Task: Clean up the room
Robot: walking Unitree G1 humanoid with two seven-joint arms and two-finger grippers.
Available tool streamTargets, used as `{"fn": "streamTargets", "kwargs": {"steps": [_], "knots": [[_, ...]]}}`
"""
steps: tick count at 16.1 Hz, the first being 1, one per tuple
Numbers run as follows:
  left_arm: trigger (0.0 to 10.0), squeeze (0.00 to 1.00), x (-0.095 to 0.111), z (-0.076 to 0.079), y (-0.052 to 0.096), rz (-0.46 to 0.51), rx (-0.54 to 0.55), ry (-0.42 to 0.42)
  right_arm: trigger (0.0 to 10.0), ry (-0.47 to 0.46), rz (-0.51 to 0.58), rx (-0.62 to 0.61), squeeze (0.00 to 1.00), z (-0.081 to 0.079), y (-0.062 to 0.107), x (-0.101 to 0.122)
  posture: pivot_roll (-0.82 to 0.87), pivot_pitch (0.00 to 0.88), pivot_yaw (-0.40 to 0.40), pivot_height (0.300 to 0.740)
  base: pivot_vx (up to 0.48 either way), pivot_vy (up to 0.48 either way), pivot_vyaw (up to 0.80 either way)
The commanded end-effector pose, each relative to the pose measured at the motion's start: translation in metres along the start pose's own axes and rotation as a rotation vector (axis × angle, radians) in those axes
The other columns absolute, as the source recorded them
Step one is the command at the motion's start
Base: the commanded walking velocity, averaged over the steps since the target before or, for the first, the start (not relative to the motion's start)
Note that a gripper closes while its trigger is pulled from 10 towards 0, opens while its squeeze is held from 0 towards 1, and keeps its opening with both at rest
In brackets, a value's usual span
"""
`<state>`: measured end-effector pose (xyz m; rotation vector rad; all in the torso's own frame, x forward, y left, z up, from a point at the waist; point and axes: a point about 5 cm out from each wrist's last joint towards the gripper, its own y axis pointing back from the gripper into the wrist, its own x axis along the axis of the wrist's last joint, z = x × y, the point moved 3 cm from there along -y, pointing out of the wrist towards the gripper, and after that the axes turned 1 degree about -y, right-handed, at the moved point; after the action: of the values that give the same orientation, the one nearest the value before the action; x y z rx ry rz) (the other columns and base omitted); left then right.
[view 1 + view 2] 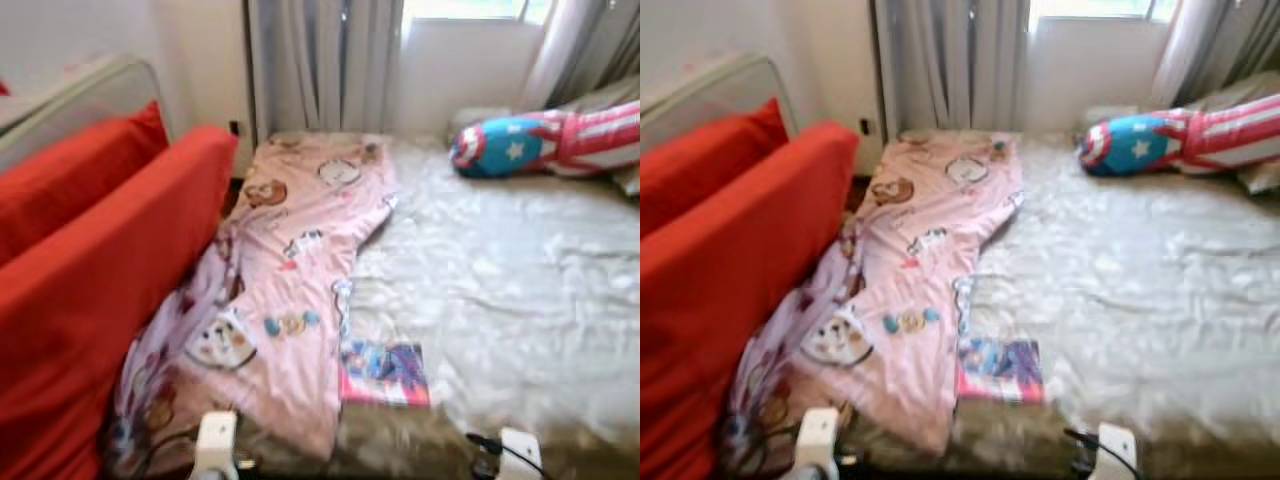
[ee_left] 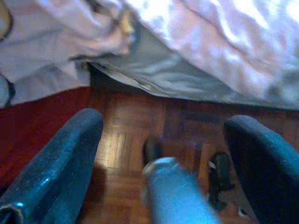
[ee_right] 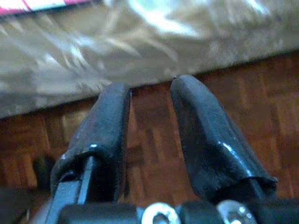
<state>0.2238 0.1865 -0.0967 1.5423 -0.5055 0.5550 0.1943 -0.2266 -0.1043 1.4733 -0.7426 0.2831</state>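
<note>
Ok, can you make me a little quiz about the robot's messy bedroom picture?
1. True or false: the pink cartoon blanket lies along the side of the bed nearest the red sofa.
2. What lies at the near edge of the bed, just beside the blanket? A) a shoe B) a colourful book C) a cup
3. Fill in: the star-and-stripes pillow lies at the far end, near the ____.

Key: 1 true; 2 B; 3 window.

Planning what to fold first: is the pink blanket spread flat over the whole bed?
No, the pink blanket lies bunched along the bed's left side.
</note>
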Motion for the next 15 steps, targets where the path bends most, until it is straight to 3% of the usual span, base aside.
{"fn": "streamTargets", "kwargs": {"steps": [1, 6, 13, 15], "knots": [[10.0, 0.00, -0.009, -0.007, 0.002, -0.026, 0.017, 0.002, 10.0, 0.004, 0.003, 0.024, 0.00, -0.010, -0.001, 0.000, -0.08, 0.000, -0.024, 0.740, 0.349, 0.000, 0.00], [10.0, 0.00, -0.006, -0.006, 0.002, 0.013, 0.011, -0.003, 10.0, 0.031, 0.036, 0.032, 0.00, -0.009, 0.000, 0.003, -0.08, 0.000, -0.025, 0.740, 0.139, 0.000, 0.00], [10.0, 0.00, 0.014, -0.006, 0.006, 0.210, -0.015, 0.110, 10.0, 0.033, 0.228, 0.047, 0.00, -0.012, 0.004, 0.022, -0.09, 0.000, -0.003, 0.740, 0.000, 0.000, 0.00], [10.0, 0.00, 0.018, -0.005, 0.007, 0.249, -0.040, 0.114, 10.0, 0.129, 0.482, 0.105, 0.00, -0.047, 0.003, 0.111, -0.10, 0.000, 0.003, 0.740, 0.000, 0.000, 0.00]]}}
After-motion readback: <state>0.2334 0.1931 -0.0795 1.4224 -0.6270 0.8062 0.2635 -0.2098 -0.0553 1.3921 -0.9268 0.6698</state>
